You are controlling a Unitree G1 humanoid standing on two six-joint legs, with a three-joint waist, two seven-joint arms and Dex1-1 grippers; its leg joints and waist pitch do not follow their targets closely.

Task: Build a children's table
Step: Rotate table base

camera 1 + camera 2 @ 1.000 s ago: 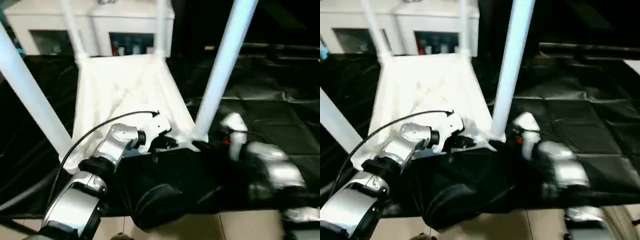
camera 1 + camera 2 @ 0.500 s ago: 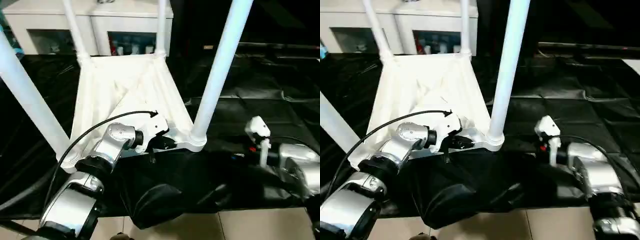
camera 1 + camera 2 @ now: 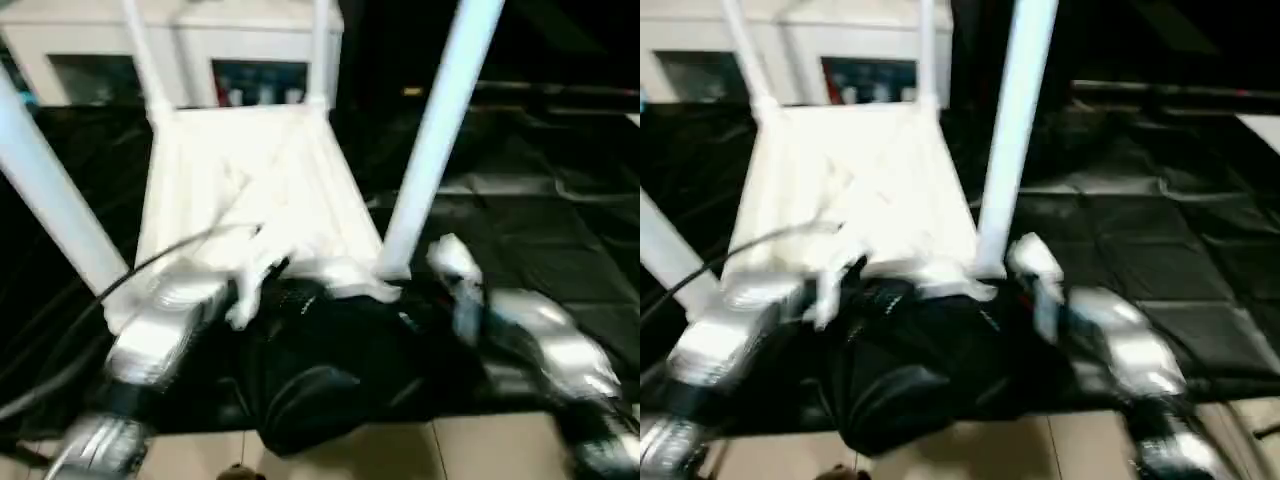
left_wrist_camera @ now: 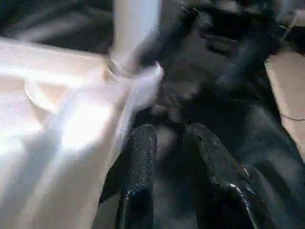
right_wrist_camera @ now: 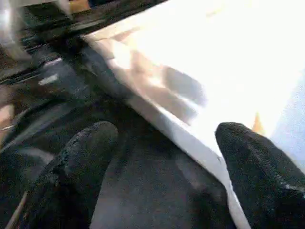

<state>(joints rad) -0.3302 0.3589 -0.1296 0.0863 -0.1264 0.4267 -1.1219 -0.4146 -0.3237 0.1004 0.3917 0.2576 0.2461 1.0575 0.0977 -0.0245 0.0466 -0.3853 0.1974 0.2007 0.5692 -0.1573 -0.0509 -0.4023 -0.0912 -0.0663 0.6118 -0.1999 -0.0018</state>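
The children's table stands upside down on black sheeting: its white tabletop (image 3: 250,180) shows the ribbed underside, and four white legs rise from the corner sockets, the near right one (image 3: 430,140) and the near left one (image 3: 50,200) the largest. My left gripper (image 4: 169,133) is open at the tabletop's near edge, just off the corner socket (image 4: 138,81), with only black cloth between its fingers. My right gripper (image 5: 164,133) is wide open, its fingers (image 5: 90,143) straddling the tabletop's white edge (image 5: 190,138) by the near right corner (image 3: 385,285).
A white glass-door cabinet (image 3: 200,50) stands behind the table. Black sheeting (image 3: 520,200) covers the raised work table around it, and a dark bundled cloth (image 3: 320,390) lies between my arms at the front. A pale tiled floor strip (image 3: 400,455) runs along the near edge.
My right arm has swung back left from the sheeting to the table's near right corner. My left arm has risen a little and shifted along the near edge.
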